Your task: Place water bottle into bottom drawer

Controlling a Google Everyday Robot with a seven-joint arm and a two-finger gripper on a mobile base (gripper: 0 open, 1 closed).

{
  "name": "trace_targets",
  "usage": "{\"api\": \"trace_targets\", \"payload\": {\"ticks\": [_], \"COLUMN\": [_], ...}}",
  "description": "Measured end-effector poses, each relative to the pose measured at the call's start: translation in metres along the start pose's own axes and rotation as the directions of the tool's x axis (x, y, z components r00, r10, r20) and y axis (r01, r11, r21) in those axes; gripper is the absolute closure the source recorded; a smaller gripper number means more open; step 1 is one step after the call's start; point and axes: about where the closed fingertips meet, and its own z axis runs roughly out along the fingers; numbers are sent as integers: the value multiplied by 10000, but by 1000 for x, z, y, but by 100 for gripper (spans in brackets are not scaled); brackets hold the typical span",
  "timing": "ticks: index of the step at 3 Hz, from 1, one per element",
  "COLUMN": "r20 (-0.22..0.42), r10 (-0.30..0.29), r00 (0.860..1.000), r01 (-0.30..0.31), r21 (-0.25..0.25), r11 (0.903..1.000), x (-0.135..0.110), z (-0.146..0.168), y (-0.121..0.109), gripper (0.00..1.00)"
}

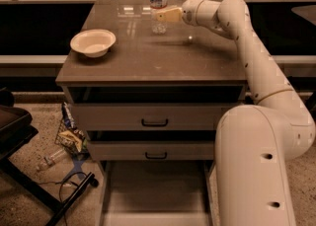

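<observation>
The water bottle [158,4], clear with a white cap and a pale label band, stands upright at the back of the brown cabinet top [153,62]. My gripper [164,14] reaches in from the right and is right at the bottle's lower half, overlapping it in this view. The bottom drawer [153,193] is pulled out at floor level, a shallow pale tray with a bare floor.
A white bowl [93,41] sits on the left of the cabinet top. Two shut drawer fronts with black handles [154,121] are below. My arm's large body [256,166] stands right of the open drawer. Litter [69,138] and a black stand [19,136] are on the left.
</observation>
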Motion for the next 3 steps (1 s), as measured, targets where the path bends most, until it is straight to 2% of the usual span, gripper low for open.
{"api": "trace_targets", "payload": {"ticks": [1,2,3], "r20": [-234,-409,-419], "r10": [-113,-383,-376], "r00": [9997,9984,9984], "r01": [108,367,359], "r21": [-206,-377,-409], "r11": [9997,9986,9985], "x": [-6,-10,-9], "z": [11,23,26], "y": [12,21,23], "gripper": [0,14,38]}}
